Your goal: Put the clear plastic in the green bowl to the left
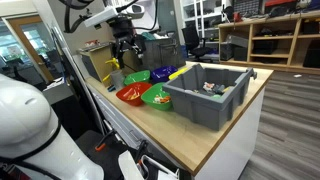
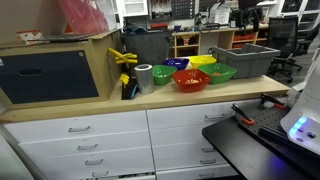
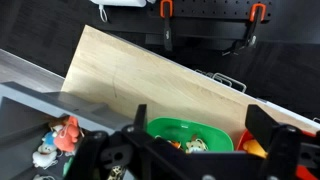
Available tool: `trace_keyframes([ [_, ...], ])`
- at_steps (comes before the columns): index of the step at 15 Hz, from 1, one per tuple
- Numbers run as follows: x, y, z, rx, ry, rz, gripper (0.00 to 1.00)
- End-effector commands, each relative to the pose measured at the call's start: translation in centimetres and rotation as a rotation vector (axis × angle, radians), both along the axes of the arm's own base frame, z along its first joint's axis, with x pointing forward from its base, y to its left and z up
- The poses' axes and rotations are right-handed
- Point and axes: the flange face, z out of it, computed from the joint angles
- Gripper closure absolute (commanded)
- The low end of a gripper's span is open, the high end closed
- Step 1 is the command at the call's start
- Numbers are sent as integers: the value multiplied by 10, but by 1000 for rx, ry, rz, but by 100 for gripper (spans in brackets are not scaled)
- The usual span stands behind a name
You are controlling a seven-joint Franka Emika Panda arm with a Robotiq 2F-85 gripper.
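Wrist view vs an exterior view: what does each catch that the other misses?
Wrist, from above: small items inside a green bowl, toys in the gray bin, and clamps on the black table. Exterior only: drawers, a blue bowl and a tape roll. Shared: the wooden counter, the gray bin and green bowls. The green bowl the wrist sees is beside the gray bin.

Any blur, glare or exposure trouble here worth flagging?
In an exterior view, the white rounded foreground casing is blurred and bright; in the wrist view, the black pincer is dark and soft, while the pale wooden countertop is evenly lit.
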Motion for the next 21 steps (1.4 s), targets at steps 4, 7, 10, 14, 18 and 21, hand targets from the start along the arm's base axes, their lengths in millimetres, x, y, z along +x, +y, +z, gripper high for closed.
trace_keyframes([
  [4,0,0,0,0,1,0,0],
  [7,3,2,-1,1,-12,24,0],
  [10,17,-5,-5,2,-52,6,0],
  [14,37,-22,-15,12,-107,-14,0],
  [18,60,-49,-22,21,-163,-75,0],
  [21,80,-79,-25,16,-201,-147,0],
])
